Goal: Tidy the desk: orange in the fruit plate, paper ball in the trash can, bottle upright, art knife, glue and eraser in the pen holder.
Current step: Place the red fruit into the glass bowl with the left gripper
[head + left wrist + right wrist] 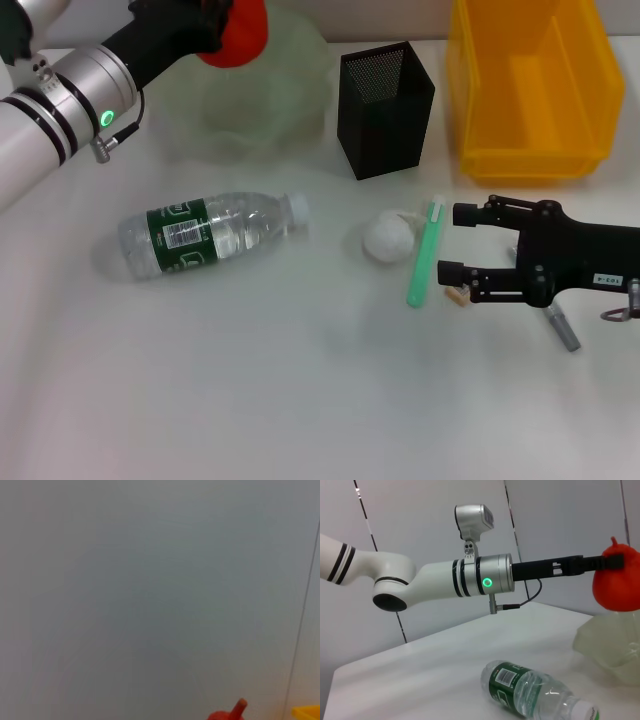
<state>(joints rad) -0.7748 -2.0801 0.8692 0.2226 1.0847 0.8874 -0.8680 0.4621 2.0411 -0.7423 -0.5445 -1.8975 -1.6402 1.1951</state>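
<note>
Near the desk's far-left corner, the left gripper (222,30) holds the orange (237,30), fingers closed on it, above the fruit plate (262,95). By the right edge, the right gripper (455,243) rests wide open, empty.

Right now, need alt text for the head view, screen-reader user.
The left gripper holds the orange above the fruit plate at the back of the white desk. The bottle lies on its side in front, and the open right gripper hovers beside the paper ball and a green stick, with the pen holder and trash can behind.
</note>
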